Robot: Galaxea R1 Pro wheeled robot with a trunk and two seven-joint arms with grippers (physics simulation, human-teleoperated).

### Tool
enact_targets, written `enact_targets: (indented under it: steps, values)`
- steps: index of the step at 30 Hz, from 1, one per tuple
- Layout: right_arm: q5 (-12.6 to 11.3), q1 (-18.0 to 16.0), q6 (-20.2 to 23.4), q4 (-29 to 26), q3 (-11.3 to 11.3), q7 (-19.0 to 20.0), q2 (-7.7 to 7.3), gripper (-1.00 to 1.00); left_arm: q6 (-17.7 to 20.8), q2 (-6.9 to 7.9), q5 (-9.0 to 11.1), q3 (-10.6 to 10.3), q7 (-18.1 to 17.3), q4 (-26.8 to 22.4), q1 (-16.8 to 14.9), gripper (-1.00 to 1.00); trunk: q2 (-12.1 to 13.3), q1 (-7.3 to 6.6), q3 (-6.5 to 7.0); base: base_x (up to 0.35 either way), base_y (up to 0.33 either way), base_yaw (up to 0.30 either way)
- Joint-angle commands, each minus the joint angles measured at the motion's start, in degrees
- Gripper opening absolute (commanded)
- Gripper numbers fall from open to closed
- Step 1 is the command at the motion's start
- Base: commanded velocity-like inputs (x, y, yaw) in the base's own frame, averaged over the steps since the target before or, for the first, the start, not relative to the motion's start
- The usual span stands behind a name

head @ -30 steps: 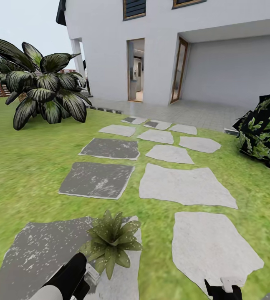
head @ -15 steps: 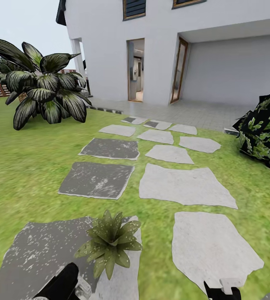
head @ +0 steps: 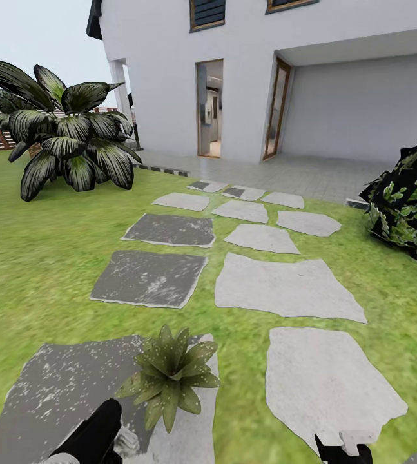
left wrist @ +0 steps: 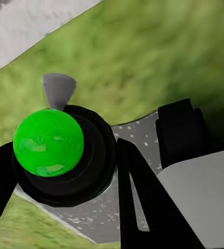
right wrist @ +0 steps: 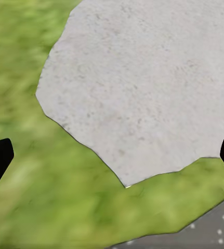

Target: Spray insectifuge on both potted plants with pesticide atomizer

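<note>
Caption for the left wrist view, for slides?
Left gripper holding the green-topped atomizer over lawn and a speckled grey stone.

The black left gripper is clamped round something; the black right gripper hangs with fingers spread wide.

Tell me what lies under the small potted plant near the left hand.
The potted plant sits on a dark grey stepping stone speckled white, edged by lawn. Its leaves cover the pot and the stone right beneath. The left hand is beside it.
</note>
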Motion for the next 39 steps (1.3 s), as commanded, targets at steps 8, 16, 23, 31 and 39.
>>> enact_targets:
  steps: [8, 16, 23, 31, 39]
  values:
    - [0.19, -0.05, -0.21, 0.02, -0.53, 0.43, 0.01, 1.0, -0.25, 0.09, -0.41, 0.56, -0.58, -7.66, 0.59, -1.0, -0.02, -0.01, -0.05, 0.0, 0.0, 0.0]
    - [0.2, -0.05, -0.21, 0.04, -0.53, 0.4, -0.07, 1.0, -3.22, -0.11, -0.36, 0.86, -0.68, -8.07, 0.77, -1.0, -0.02, -0.01, -0.05, 0.0, 0.0, 0.0]
    - [0.21, -0.05, -0.21, 0.02, -0.53, 0.42, -0.16, 1.0, -7.76, 0.34, -1.04, -0.12, -9.4, -7.31, 0.87, -1.0, -0.02, -0.01, -0.05, 0.0, 0.0, 0.0]
    - [0.12, -0.05, -0.21, 0.02, -0.53, 0.44, -0.16, 1.0, -8.23, 1.05, -1.29, -0.27, -10.58, -7.06, 0.87, -1.0, -0.02, -0.01, -0.05, 0.0, 0.0, 0.0]
    - [0.17, -0.05, -0.21, 0.05, -0.47, 0.41, 0.0, 1.0, -7.51, 0.98, -5.07, -0.19, -10.5, -7.09, 0.87, -1.0, -0.02, -0.01, -0.05, 0.0, -0.164, 0.097]
